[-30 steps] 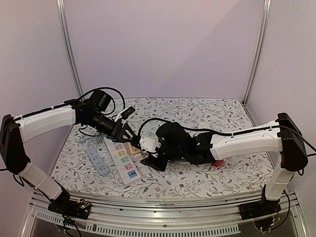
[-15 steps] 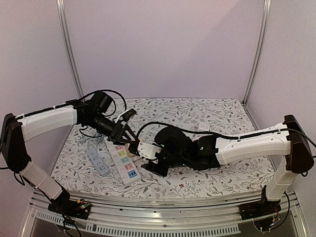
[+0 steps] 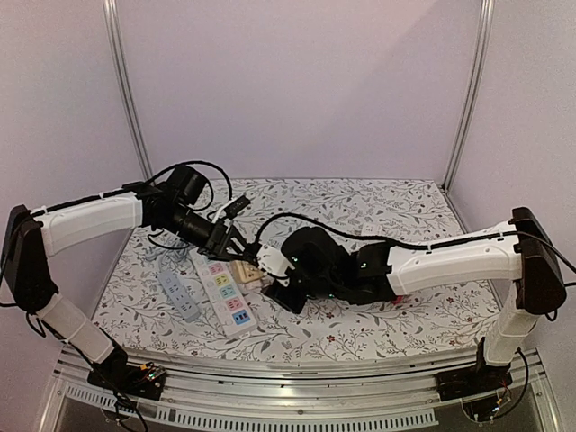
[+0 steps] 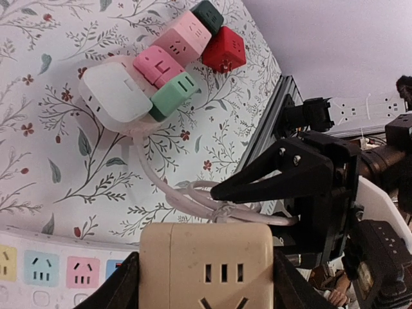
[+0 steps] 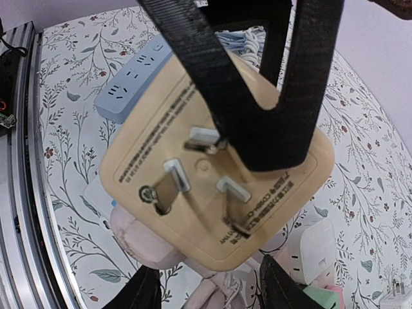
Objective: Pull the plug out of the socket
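Note:
A beige cube socket (image 3: 245, 270) is held above the mat, clamped between my left gripper's (image 3: 236, 250) fingers. In the left wrist view the socket (image 4: 206, 264) fills the space between my jaws, its slotted face toward the camera. In the right wrist view its pronged face (image 5: 212, 167) shows, with a left finger (image 5: 257, 96) across it. A pale pink plug (image 5: 141, 241) sits against the socket's lower edge, and its bundled pink cord (image 4: 193, 199) trails off. My right gripper (image 5: 209, 290) is closed around the plug and cord. It also shows in the top view (image 3: 270, 270).
A white power strip (image 3: 225, 292) with coloured outlets and a blue-grey strip (image 3: 178, 292) lie on the floral mat at left. A white adapter (image 4: 116, 96) with pink, green and red cubes (image 4: 187, 45) lies under the right arm. The metal table rail (image 4: 270, 122) is near.
My right gripper has shifted slightly and kept its hold on the plug at the beige socket. My left gripper has kept its hold on the socket and shifted slightly.

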You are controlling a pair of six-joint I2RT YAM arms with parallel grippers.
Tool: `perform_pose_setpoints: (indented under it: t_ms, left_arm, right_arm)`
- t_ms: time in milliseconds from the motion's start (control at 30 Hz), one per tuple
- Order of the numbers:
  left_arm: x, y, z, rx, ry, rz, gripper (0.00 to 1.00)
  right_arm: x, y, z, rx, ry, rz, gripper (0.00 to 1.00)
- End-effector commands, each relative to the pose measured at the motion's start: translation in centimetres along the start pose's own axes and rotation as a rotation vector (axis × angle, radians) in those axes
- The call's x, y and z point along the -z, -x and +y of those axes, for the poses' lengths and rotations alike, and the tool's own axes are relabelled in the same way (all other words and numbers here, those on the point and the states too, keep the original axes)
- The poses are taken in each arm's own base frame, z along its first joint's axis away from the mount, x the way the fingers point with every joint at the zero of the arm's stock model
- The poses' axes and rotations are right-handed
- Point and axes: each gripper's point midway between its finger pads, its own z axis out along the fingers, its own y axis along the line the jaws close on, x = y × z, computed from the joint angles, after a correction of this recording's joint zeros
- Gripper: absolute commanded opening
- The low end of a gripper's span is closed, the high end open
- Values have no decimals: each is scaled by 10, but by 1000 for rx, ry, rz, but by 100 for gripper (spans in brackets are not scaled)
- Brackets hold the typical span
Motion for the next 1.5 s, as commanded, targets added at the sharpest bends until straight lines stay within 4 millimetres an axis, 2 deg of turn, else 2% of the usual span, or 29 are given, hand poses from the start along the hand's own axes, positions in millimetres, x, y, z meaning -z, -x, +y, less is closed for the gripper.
perform_pose_setpoints:
  t_ms: [0,33,133,200,267,300,333,467,600,933,1033,1167,1200,1300,1467]
  left_arm:
    - [8,14,-9,-54,3,-42,14]
    - [12,17,-6,-47,10,-58,14]
    - [22,25,2,-21,34,-104,14]
    - [26,28,8,-1,43,-122,15]
    - [26,28,10,15,39,-122,15]
    - [25,28,10,22,34,-117,15]
    - [24,28,10,26,29,-115,15]
    - [24,27,9,29,20,-113,15]
    - [25,27,7,27,13,-113,15]
    - [24,25,3,22,-7,-106,14]
    - [23,24,2,22,-12,-101,14]
    - [23,24,-1,16,-21,-98,14]
    - [23,23,-2,15,-25,-95,14]
    - [22,22,-5,13,-42,-87,14]
    - [18,19,-6,12,-43,-69,14]
  right_arm:
    - [0,-10,-10,-35,-21,39,1]
    - [1,-12,-2,-23,21,36,10]
    - [17,-8,10,-8,109,-11,49]
    - [31,-6,13,-13,136,-51,65]
    - [49,3,10,-25,132,-102,75]
    - [54,4,9,-28,124,-113,86]
    - [60,6,7,-28,114,-127,90]
    - [69,5,-3,-15,21,-128,97]
    - [52,-3,-5,20,-54,-72,98]
    - [9,6,-16,156,-176,-11,99]
    - [-5,0,-19,224,-213,28,97]
    - [-17,-8,-21,287,-211,61,83]
    - [-22,-14,-26,296,-190,74,69]
    - [-23,-15,-31,308,-182,74,55]
    - [-27,-8,-29,333,-167,57,21]
